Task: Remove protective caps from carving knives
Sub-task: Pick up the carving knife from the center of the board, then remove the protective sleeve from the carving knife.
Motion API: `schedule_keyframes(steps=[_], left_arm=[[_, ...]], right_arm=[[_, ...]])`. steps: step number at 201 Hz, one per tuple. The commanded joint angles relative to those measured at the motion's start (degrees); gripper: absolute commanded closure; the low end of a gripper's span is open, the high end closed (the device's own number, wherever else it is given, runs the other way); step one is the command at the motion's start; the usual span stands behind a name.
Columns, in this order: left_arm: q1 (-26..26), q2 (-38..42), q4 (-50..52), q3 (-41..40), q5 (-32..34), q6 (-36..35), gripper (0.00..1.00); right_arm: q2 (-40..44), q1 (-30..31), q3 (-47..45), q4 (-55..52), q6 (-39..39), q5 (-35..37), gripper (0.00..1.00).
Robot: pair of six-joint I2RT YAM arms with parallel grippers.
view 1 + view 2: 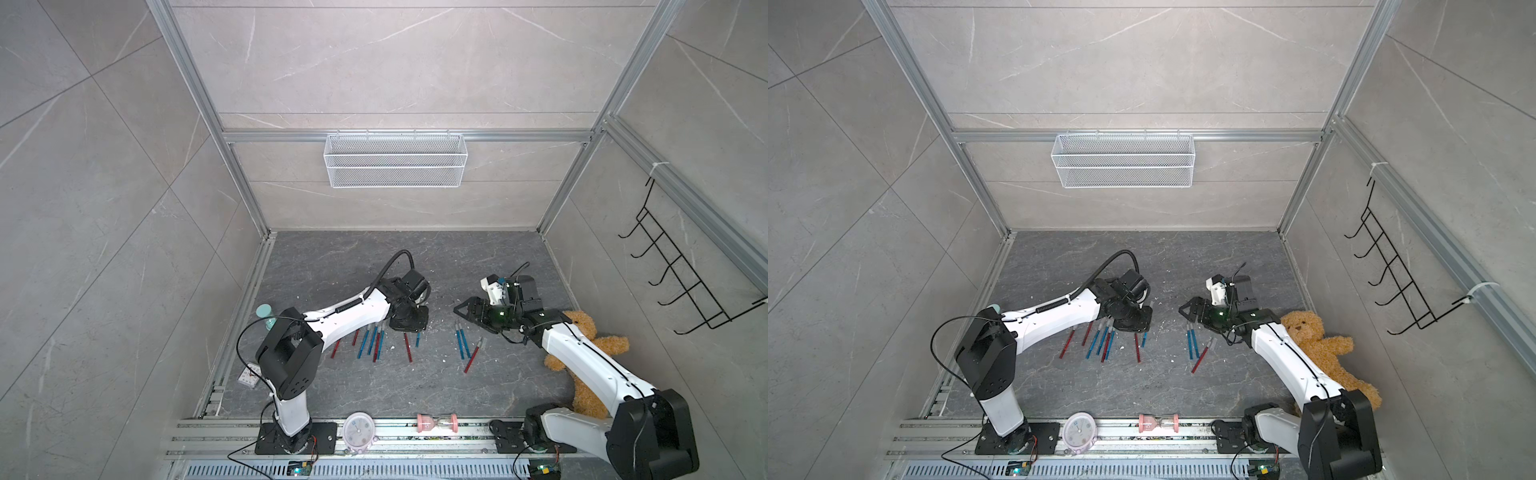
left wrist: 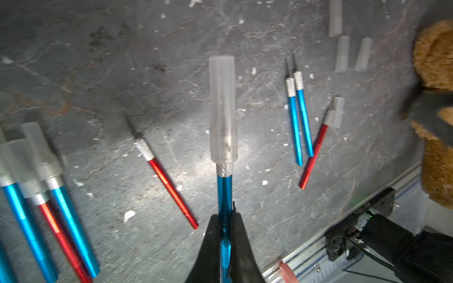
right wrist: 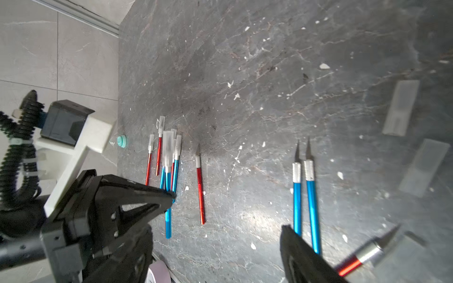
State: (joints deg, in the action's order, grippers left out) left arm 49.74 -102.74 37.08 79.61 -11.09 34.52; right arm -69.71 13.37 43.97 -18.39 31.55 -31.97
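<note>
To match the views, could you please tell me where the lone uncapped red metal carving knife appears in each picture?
Top view: lone uncapped red metal carving knife, mid-floor.
Top view: same spot.
Left wrist: beside the gripped capped blue knife.
Right wrist: near mid-picture.
Shared landmark: two uncapped blue metal knives nearby.

We are looking into a robot test cell in a lab.
We see an aluminium frame (image 1: 519, 135) holding pale tile-look panels (image 1: 395, 62) around a dark stone-look surface (image 1: 332, 266). The left arm (image 1: 345, 311) and the right arm (image 1: 582, 357) are bolted to a rail (image 1: 469, 434) along its near edge, beside a bare circuit board (image 1: 299, 468) and loose cables. A wire basket (image 1: 395, 160) and a hook rack (image 1: 702, 286) hang on the walls. Mixed props lie about: a teddy bear (image 1: 598, 345), a clock (image 1: 358, 432), a sand timer (image 1: 437, 422).
</note>
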Motion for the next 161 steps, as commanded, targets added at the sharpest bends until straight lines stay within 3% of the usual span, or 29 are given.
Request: schedule_keyframes(steps=[1,87,117,145,161], left_arm=[[1.27,-0.58,-3.29,3.16,-3.52,-1.24,1.0],[3.38,-1.94,-5.51,4.68,-5.23,-0.25,1.0],[3.44,-2.01,-5.8,4.58,-5.22,-0.16,1.0],[3.48,-2.2,-6.04,4.67,-5.41,-0.07,1.0],[3.49,-2.36,-6.15,4.74,-5.5,-0.07,1.0]], right_arm=[[-3.11,2.98,2.47,4.24,1.97,0.53,0.16],[-10.41,5.67,4.49,10.71,4.48,1.03,0.15],[-11.19,5.72,4.28,11.84,5.34,0.79,0.26],[-11.32,5.8,3.68,13.06,6.23,0.61,0.46],[-11.36,6.01,3.52,13.37,6.5,0.63,0.52]])
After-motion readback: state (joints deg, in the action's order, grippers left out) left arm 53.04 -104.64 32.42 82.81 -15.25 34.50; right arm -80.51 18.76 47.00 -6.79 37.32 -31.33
